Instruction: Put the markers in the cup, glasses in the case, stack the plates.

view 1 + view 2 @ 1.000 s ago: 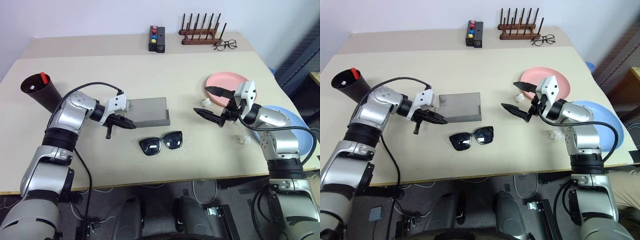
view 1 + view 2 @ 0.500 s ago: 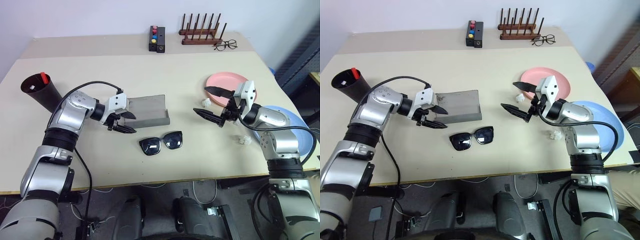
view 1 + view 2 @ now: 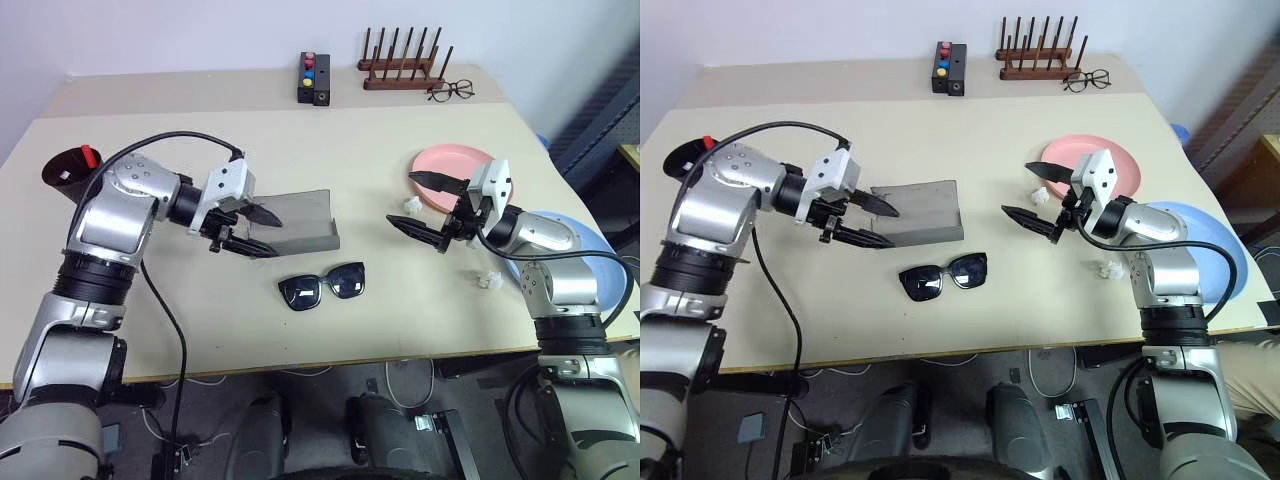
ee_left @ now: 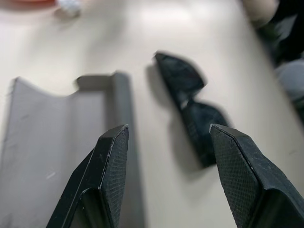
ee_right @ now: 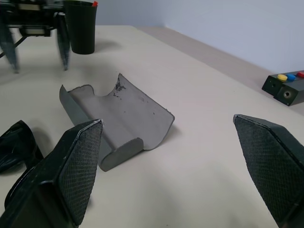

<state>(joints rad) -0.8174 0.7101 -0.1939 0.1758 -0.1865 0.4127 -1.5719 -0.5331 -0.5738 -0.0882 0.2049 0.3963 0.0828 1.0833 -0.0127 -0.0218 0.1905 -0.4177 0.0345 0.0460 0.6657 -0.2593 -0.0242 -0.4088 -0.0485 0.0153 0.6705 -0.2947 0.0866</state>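
The grey case [image 3: 300, 226] lies open in the middle of the table, its lid tilted up. My left gripper [image 3: 280, 235] hangs open just above the case's left end, nothing between its fingers. The black sunglasses [image 3: 322, 286] lie in front of the case, folded. The dark cup [image 3: 60, 168] stands at the far left, partly behind my left arm, with a red marker cap [image 3: 87, 155] sticking out of it. The pink plate [image 3: 455, 163] and the blue plate [image 3: 592, 250] lie apart on the right. My right gripper [image 3: 401, 199] is wide open, in the air left of the pink plate.
Two small white crumpled scraps [image 3: 410, 205] [image 3: 487, 280] lie near my right gripper. A black button box [image 3: 315, 78], a wooden peg rack [image 3: 400, 68] and wire-framed spectacles [image 3: 450, 91] stand along the far edge.
My left gripper went from shut at the case's left end to open, then rose and drew back. The case's lid swung up from flat. The right arm stayed still.
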